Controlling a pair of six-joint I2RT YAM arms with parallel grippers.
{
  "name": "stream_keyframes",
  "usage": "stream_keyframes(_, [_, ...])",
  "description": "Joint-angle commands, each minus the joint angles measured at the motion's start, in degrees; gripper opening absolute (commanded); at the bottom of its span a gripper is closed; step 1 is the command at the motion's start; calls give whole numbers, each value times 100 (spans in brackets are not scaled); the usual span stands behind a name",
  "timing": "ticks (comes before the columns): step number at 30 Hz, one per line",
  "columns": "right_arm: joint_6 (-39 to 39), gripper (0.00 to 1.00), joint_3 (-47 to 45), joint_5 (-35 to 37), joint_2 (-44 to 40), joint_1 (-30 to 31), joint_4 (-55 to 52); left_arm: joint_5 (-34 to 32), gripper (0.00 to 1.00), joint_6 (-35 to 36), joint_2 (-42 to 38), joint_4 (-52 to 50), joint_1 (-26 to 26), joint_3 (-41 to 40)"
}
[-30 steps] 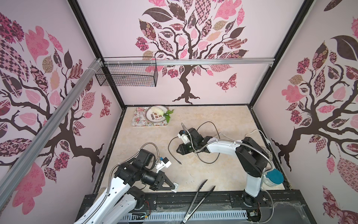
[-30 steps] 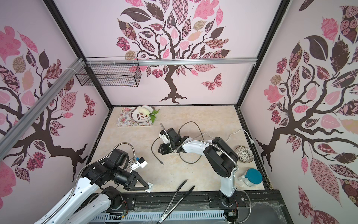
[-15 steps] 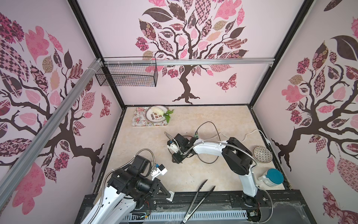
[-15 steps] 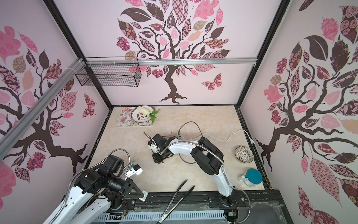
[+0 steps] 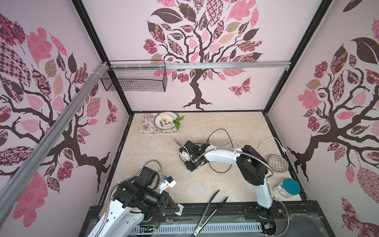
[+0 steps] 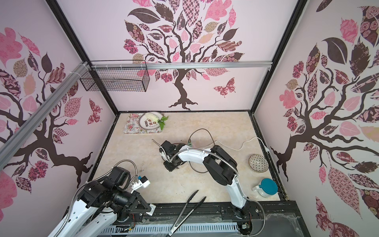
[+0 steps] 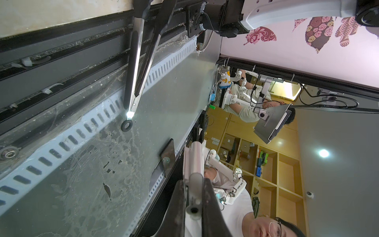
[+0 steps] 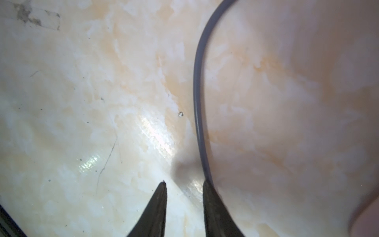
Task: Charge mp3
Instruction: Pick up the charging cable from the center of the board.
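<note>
Left tool [image 7: 193, 180] is clenched on the mp3 [image 7: 195, 156]. It has drawn back from over the table [image 5: 215, 127] to the black rail at the near edge, left of the tongs [image 5: 209, 211]. Right tool [image 8: 184, 182], further left than a second ago, stands parted, with a grey cable [image 8: 196, 82] touching one fingertip. Seen edge-on, the mp3 runs lengthwise in line with the fingers, pointing right along the rail.

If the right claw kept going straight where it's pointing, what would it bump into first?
Probably the tabletop, close ahead of the right claw; a grey cable runs just beside it.
</note>
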Motion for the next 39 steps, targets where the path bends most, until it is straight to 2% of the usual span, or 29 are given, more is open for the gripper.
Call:
stream_keyframes(1, [-191, 33, 379, 318, -198, 21, -417, -15, 0, 32, -143, 76, -8, -142])
stream_keyframes(4, [-186, 33, 449, -85, -297, 20, -377, -23, 0, 39, -179, 111, -8, -158])
stream_keyframes(6, [-121, 36, 487, -66, -336, 14, -371, -22, 0, 78, -186, 111, -9, -176])
stream_keyframes(12, [-364, 41, 886, 1097, 107, 16, -1215, -31, 0, 217, -119, 82, -6, -96])
stream_keyframes(15, [-503, 41, 773, 1476, 149, 20, -1369, -59, 0, 290, -123, 18, -10, -75])
stream_keyframes(27, [-691, 38, 1003, 947, 516, 182, -1542, -87, 0, 189, -284, 37, -8, -182])
stream_keyframes(39, [-710, 34, 1310, 1591, 948, 393, -1875, -120, 0, 311, -239, -43, -8, -143])
